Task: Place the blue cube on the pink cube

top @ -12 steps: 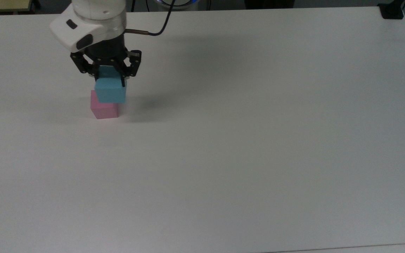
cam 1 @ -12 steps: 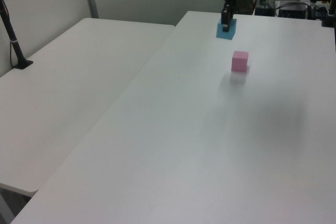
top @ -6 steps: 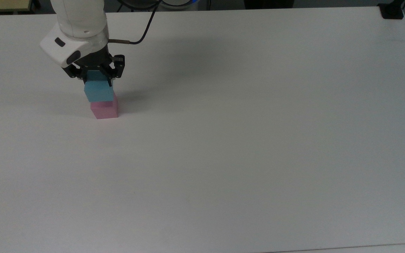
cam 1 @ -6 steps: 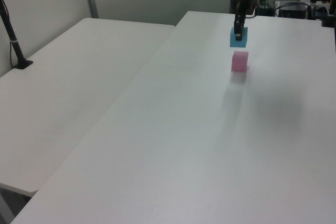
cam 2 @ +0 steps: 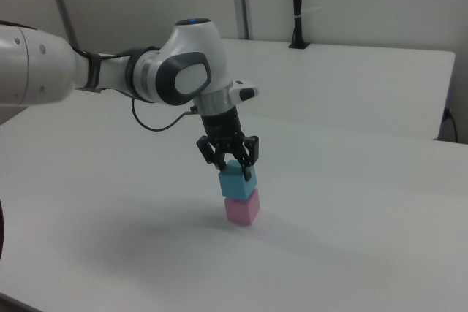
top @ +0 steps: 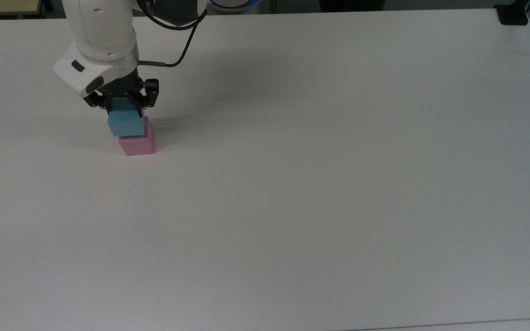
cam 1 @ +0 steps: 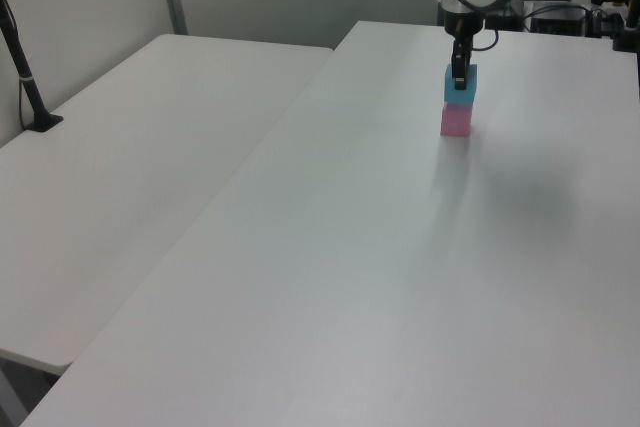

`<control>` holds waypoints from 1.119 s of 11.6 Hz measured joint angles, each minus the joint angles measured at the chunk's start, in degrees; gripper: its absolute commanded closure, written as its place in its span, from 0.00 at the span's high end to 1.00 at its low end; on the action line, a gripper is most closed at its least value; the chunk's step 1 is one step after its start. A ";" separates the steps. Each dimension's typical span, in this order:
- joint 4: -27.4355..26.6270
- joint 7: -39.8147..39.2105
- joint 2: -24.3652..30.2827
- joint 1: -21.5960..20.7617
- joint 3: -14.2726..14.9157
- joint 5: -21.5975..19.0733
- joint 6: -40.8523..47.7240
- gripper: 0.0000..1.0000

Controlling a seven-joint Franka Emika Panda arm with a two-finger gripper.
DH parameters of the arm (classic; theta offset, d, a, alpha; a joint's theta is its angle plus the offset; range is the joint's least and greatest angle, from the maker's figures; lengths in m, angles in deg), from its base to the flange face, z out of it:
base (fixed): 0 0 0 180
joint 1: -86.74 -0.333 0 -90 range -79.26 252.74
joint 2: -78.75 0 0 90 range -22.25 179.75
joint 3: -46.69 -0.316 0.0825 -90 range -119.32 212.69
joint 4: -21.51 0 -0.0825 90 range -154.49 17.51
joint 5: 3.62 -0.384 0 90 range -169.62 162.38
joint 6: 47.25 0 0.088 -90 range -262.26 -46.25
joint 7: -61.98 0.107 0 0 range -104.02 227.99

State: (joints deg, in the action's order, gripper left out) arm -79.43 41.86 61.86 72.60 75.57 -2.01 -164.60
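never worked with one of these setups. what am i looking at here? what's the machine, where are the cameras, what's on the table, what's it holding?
It is one white robot arm, a Franka Panda, ending in a black two-finger gripper. Three fixed cameras off the arm watch the same moment: the top view looks down on the table, the left view looks along it from one end, and the right view sees the arm side-on from nearby.

On the white table are just two small foam-like cubes. The pink cube sits on the table. The blue cube is held just above it, shifted a little toward the top view's left, so the two are not quite flush. The gripper is closed on the blue cube, one finger on each side; it has not let go.
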 measured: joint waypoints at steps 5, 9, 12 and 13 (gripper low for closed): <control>-1.38 0.00 -0.75 0.02 0.00 -0.73 -3.02 0.79; -1.56 0.00 -1.17 0.04 0.00 -0.78 -3.03 1.00; -1.53 0.01 -1.23 0.40 0.20 -1.92 -3.05 1.00; -1.30 0.01 -1.18 0.50 0.41 -2.41 -3.05 1.00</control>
State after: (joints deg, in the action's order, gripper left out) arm -80.73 41.87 60.68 73.09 75.98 -4.42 -167.65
